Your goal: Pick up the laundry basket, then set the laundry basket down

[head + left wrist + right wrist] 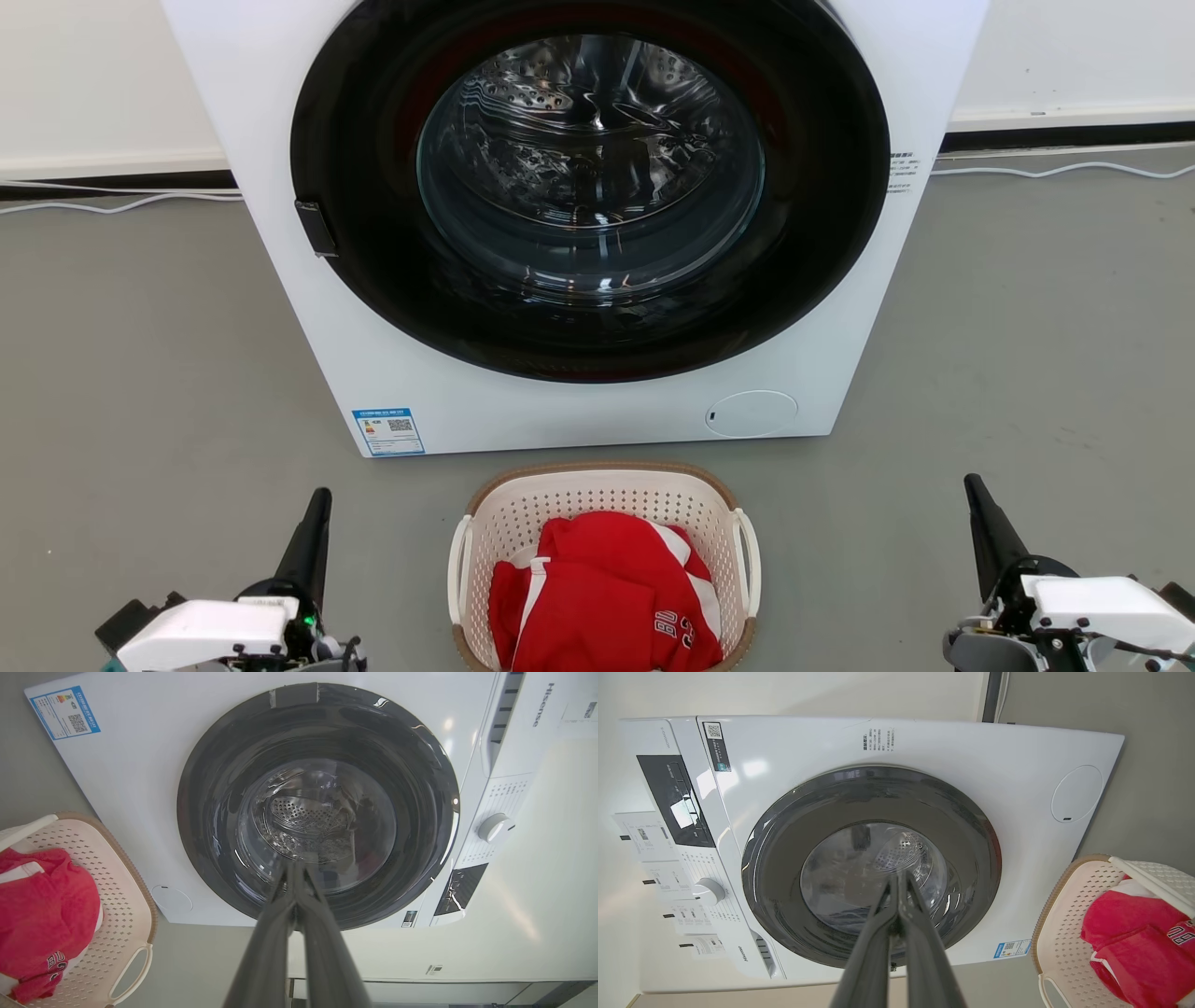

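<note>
White front-loading washing machine [579, 420] stood on a smooth grey floor [140, 373], dark-ringed glass door [588, 187] faced the room, blue label [388, 431] at its lower corner, white wall [93, 75] behind, black skirting strip [112, 182] beneath, pale cable [1055, 171] trailed alongside.

Perforated plastic laundry basket [509, 523], glossy door [590, 177]

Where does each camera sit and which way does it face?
Head view: on the head, looking down at washing machine and laundry basket; left gripper lower left, right gripper lower right.
Left wrist view: along the left gripper's shut fingers at the machine door; basket far left.
Right wrist view: along the right gripper's shut fingers, same door; basket far right.
All share the machine, basket and red shirt.
</note>
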Controlling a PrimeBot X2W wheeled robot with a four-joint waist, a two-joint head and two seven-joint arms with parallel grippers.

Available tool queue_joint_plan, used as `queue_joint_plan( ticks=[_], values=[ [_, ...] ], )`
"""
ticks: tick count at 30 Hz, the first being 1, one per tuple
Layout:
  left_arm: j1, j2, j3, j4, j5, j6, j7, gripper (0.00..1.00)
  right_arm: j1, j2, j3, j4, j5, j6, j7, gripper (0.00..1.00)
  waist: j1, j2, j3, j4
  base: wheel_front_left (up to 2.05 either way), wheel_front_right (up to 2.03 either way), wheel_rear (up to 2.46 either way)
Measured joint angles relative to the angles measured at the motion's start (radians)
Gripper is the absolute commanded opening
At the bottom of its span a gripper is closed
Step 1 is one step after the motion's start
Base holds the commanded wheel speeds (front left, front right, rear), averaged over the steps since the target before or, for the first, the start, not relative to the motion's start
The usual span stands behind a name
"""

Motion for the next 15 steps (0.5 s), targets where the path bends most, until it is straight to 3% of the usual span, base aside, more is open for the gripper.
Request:
queue_joint_plan(
  ticks=[7,15],
  values=[
    [-0.001,-0.002,0.0,-0.01,-0.071,-0.003,0.015,0.0,-0.002,0.0,-0.003,0.0,0.076,0.0,0.014,0.0,0.0,0.0,-0.001,0.001,0.0,0.0,0.0],
    [-0.001,-0.002,0.0,-0.01,-0.072,-0.004,0.015,0.0,-0.002,0.0,-0.008,0.0,0.077,0.0,0.02,0.0,0.0,0.0,-0.001,0.001,0.0,0.0,0.0]
  ],
)
